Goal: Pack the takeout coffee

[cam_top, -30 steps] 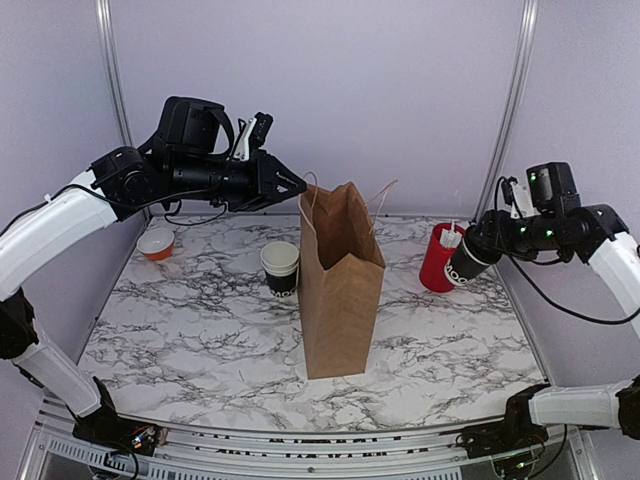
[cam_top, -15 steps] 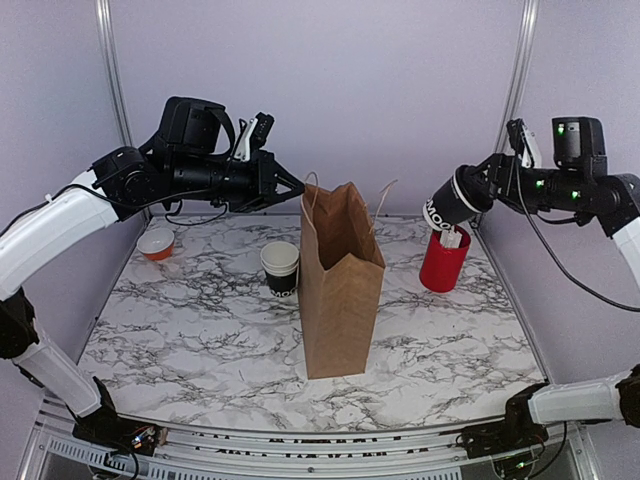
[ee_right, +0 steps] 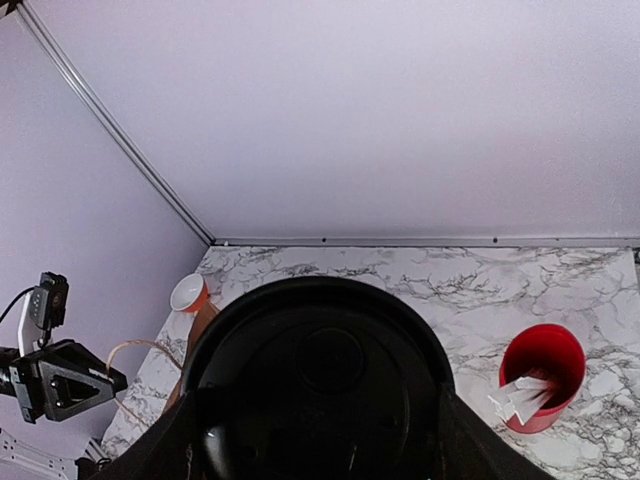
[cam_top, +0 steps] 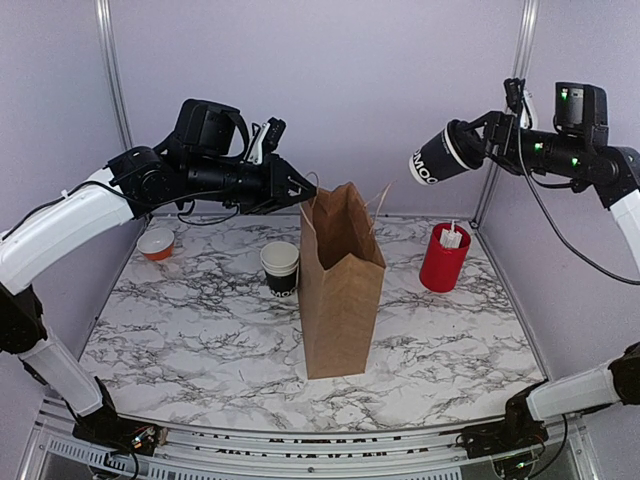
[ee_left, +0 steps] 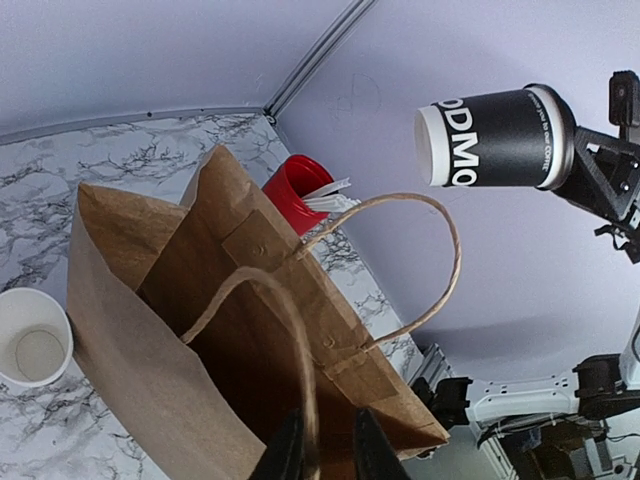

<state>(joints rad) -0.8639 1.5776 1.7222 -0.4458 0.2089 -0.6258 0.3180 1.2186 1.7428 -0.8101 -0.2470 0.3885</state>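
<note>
The takeout coffee [cam_top: 440, 158], a black lidded cup with white lettering, lies sideways high in the air, right of the bag's mouth, with my right gripper [cam_top: 472, 146] shut on it. In the right wrist view its black lid [ee_right: 320, 390] fills the space between my fingers [ee_right: 150, 455]. The left wrist view shows the cup [ee_left: 495, 138] bottom-first, above the bag's far handle [ee_left: 440, 260]. The brown paper bag [cam_top: 340, 290] stands open mid-table. My left gripper [cam_top: 298, 188] sits at its left top edge, partly open around the near handle [ee_left: 290, 310], which runs between the narrow jaws.
A red cylinder [cam_top: 443, 258] with white packets stands right of the bag. A lidless black cup [cam_top: 280, 268] stands left of the bag. A small orange bowl [cam_top: 156, 244] sits at the back left. Metal frame posts rise at both back corners.
My right arm has lifted the coffee from beside the red cylinder up and to the left, toward the bag. My left gripper has shifted slightly right at the bag's handle.
</note>
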